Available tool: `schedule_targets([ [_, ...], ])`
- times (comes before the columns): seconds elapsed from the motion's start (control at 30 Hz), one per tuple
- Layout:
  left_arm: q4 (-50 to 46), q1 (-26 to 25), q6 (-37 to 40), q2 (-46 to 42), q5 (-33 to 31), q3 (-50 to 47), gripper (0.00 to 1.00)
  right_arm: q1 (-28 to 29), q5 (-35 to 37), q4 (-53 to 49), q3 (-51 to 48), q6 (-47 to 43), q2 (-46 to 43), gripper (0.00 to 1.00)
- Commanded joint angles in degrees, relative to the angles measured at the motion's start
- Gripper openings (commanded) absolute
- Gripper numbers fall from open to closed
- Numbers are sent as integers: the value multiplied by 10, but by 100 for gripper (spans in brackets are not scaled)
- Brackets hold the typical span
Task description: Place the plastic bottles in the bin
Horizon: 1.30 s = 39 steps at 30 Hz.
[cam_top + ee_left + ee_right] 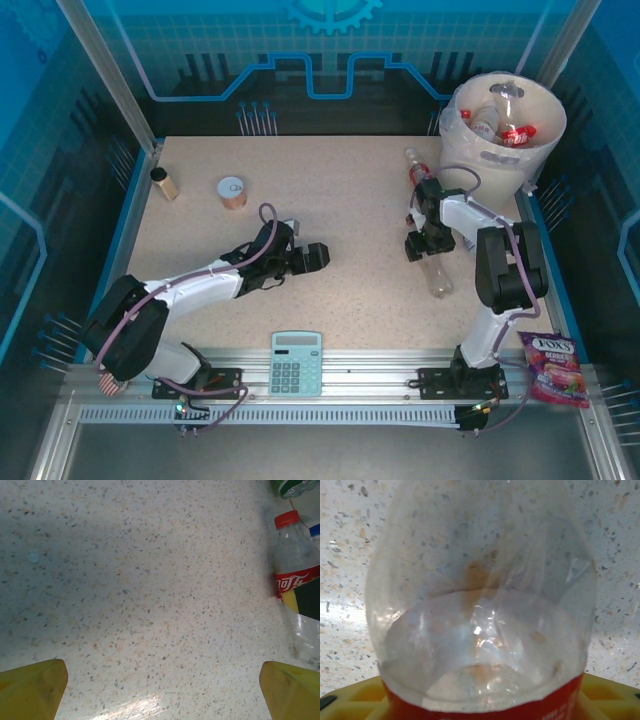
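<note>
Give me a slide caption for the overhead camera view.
Right end effector around a clear bottle lying on the table, bin of collected bottles behind; left end effector open mid-table.

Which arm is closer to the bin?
Right. The right gripper is a short way in front of the bin; the left gripper sits mid-table, much farther away.
</note>
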Motion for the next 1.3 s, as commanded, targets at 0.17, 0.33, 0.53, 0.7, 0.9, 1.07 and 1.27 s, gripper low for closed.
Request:
schedule_targets([
  [0.17,-4,5,14,5,17,25,99,12,-128,3,51,16,-119,55],
  [0.33,5,4,9,-4,10,15,99,14,-169,-22,154,15,-170,51],
  [0.53,3,4,6,-17,13,10,99,5,-124,34,272,-26,-197,48],
  [0.7,3,3,-2,-50,1,-12,99,-36,-102,180,320,-51,-188,36],
  [0.9,4,3,-13,-91,-13,-46,99,-62,-44,356,343,-148,-133,40],
  [1.07,-7,3,-13,-120,-22,-59,99,-89,-5,421,392,-194,-69,36],
  [1.27,-9,3,-18,-138,-28,-72,99,-113,19,435,421,-215,-18,36],
])
